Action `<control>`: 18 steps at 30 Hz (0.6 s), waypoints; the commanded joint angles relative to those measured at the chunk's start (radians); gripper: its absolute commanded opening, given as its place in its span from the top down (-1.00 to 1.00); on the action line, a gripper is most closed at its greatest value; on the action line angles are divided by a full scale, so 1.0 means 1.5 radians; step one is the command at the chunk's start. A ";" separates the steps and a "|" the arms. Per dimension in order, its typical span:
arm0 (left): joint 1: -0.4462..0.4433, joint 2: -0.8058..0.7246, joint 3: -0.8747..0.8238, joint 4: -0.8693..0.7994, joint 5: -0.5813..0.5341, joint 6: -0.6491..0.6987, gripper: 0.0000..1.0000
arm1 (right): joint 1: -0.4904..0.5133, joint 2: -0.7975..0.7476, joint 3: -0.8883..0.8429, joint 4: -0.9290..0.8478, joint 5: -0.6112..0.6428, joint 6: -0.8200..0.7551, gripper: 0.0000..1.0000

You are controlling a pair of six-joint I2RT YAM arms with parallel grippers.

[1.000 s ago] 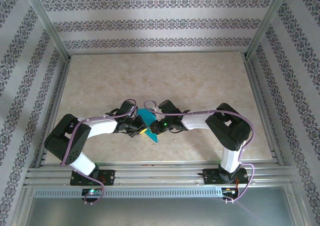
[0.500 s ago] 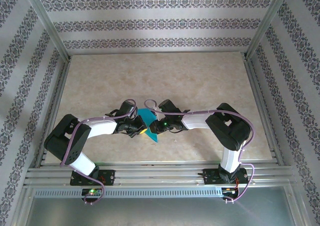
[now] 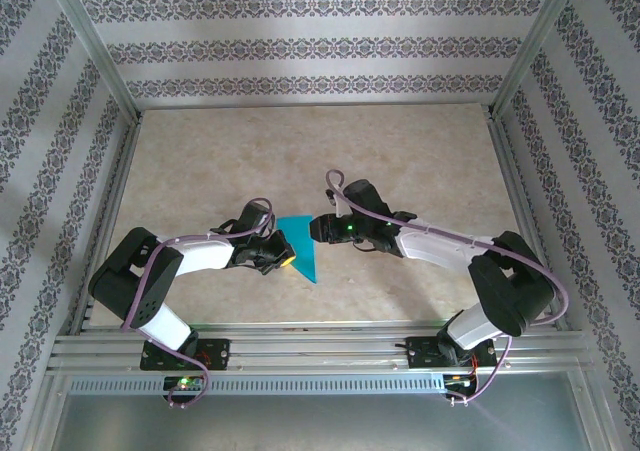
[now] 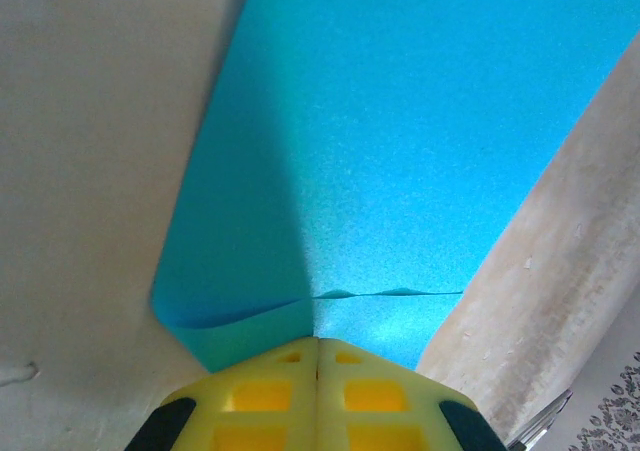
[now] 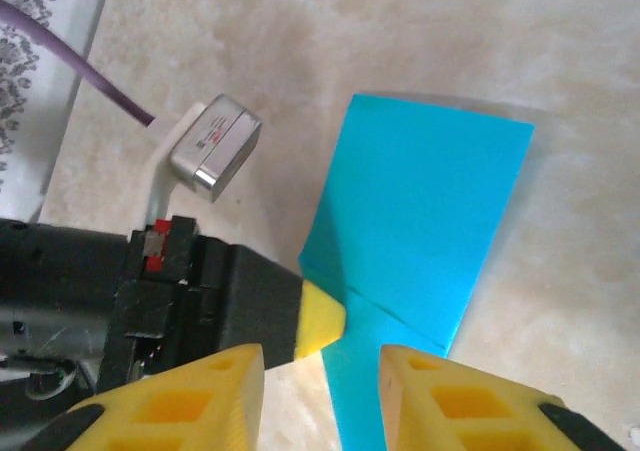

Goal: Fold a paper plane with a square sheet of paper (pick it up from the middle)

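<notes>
Left gripper (image 4: 318,343) is clenched, its yellow fingertips meeting on the near edge of the square sheet of paper (image 4: 400,151), so I read that as a pinch on the paper itself. From above, the left gripper (image 3: 284,260) sits at the left side of the teal sheet (image 3: 298,239), which lies on the table (image 3: 420,151) just ahead of the two arms, between the two wrists. The right gripper (image 5: 322,361) hangs over the sheet's other side with its fingers parted and nothing between them; in the overhead view the right gripper (image 3: 317,229) is just beside the paper's far right corner, and I cannot tell whether it touches it. The sheet (image 5: 420,201) no longer looks square: it reads as a long narrow panel, with a curled, doubled layer showing near the pinch, so I judge we are at an early fold, with the paper doubled over and the crease not yet flattened. My next move, as I see it, calls for the left hand to hold its pinch steady while I bring the right fingers down flat to press along the fold, slowly, since thin paper will slide or buckle under a sideways push. Nothing here serves as a container; the paper lies directly on the table.
</notes>
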 commanded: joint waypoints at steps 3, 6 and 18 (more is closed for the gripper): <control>-0.010 0.036 -0.029 -0.074 -0.044 0.020 0.90 | 0.039 0.040 -0.017 -0.024 -0.072 0.041 0.61; -0.010 0.037 -0.030 -0.076 -0.047 0.021 0.90 | 0.059 0.066 -0.010 -0.014 -0.084 0.044 0.78; -0.009 0.038 -0.023 -0.081 -0.046 0.025 0.91 | 0.080 0.154 0.031 -0.029 -0.103 0.021 0.97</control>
